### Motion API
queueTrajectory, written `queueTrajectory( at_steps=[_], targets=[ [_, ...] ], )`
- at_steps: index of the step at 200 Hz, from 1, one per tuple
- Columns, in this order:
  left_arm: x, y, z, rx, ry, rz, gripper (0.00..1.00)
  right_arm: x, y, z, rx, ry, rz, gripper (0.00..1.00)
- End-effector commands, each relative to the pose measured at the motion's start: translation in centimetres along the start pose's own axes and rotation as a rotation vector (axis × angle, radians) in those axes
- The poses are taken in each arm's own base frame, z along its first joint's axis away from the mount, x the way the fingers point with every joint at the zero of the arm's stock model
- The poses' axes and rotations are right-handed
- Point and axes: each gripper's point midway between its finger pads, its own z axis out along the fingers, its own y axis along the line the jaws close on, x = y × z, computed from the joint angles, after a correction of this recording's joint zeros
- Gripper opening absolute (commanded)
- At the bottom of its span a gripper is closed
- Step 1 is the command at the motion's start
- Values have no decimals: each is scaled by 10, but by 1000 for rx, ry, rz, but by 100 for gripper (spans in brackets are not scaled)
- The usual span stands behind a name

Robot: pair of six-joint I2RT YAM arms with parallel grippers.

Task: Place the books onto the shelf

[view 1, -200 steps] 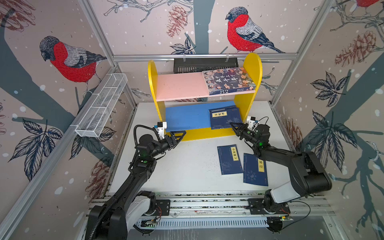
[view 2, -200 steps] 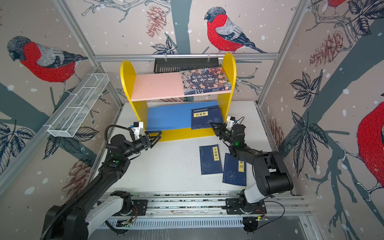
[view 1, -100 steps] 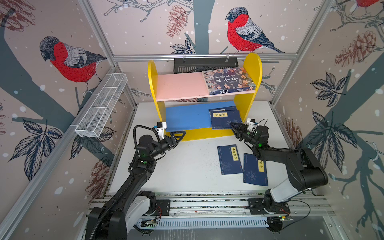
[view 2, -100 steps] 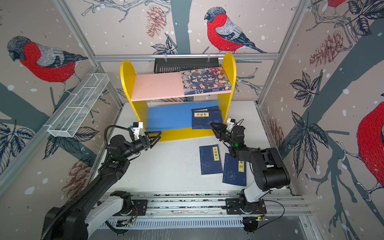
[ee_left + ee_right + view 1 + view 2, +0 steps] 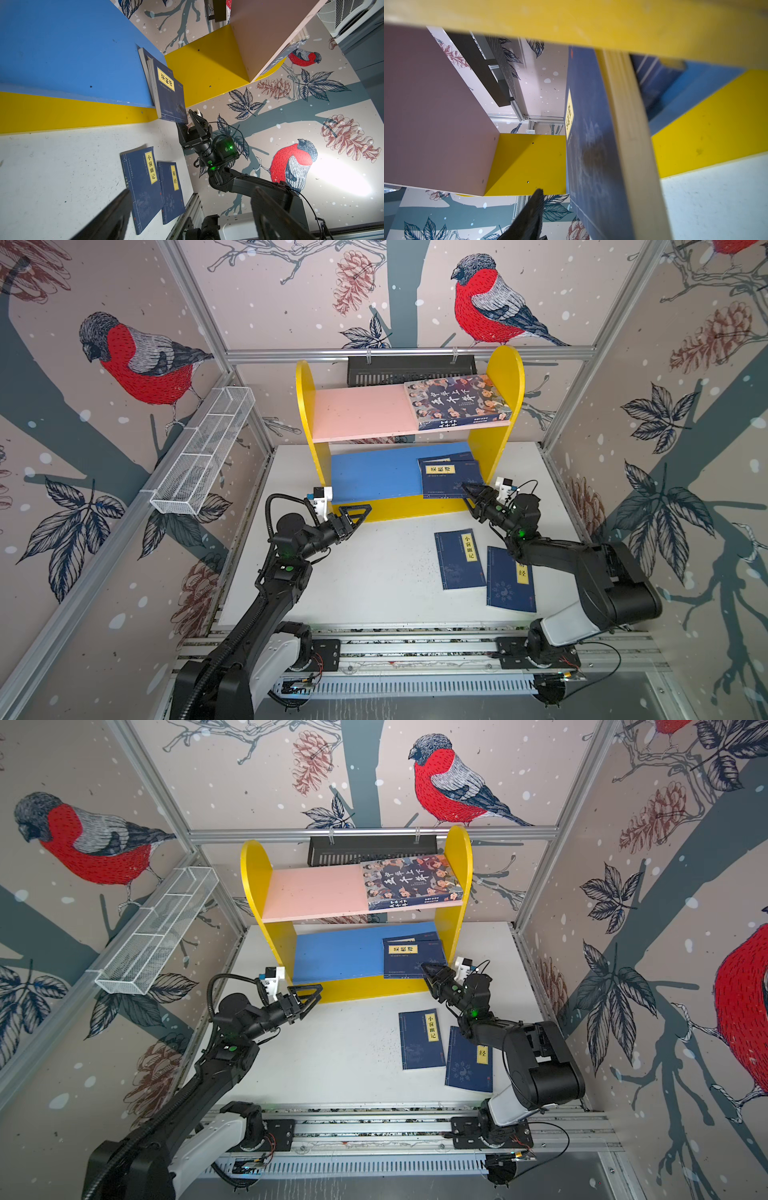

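My shelf (image 5: 505, 377) holds three of the five books. The colourful book (image 5: 457, 402) lies flat on the pink upper board (image 5: 357, 414), and two stacked navy books (image 5: 451, 479) sit at the right end of the blue lower board (image 5: 374, 477). Two loose navy books (image 5: 459, 558) lie on the table (image 5: 374, 572). The right gripper (image 5: 467, 492) straddles the top stacked book's near edge with its jaws parted, and its visible finger (image 5: 534, 205) is clear of the cover. The left gripper (image 5: 365, 514) hangs wide open and empty by the shelf's front, unmoved since a second ago.

White table (image 5: 374, 585), yellow-sided shelf (image 5: 306, 414) at its 12 o'clock, cartoon-cover book (image 5: 457, 400) at 3 o'clock on pink upper board (image 5: 361, 412), stacked navy books (image 5: 451, 481) at 3 o'clock on blue lower board (image 5: 374, 477), two loose navy books (image 5: 459, 562) on the table at 4 o'clock
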Motion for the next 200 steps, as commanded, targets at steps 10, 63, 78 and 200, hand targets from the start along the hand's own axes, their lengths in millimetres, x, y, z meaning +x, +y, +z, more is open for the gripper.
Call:
queueTrajectory(
  at_steps=[10, 63, 78, 200],
  targets=[
    [-3, -8, -1, 28, -16, 31, 90, 3, 1, -2, 5, -7, -5, 51],
    [-2, -7, -2, 27, -17, 31, 90, 5, -1, -4, 19, -14, -6, 46],
    [-2, -7, -2, 27, -17, 30, 90, 4, 1, -4, 15, -20, -7, 41],
    [-1, -9, -5, 30, -25, 35, 91, -11, 5, 10, 5, -36, 7, 10]
  ],
)
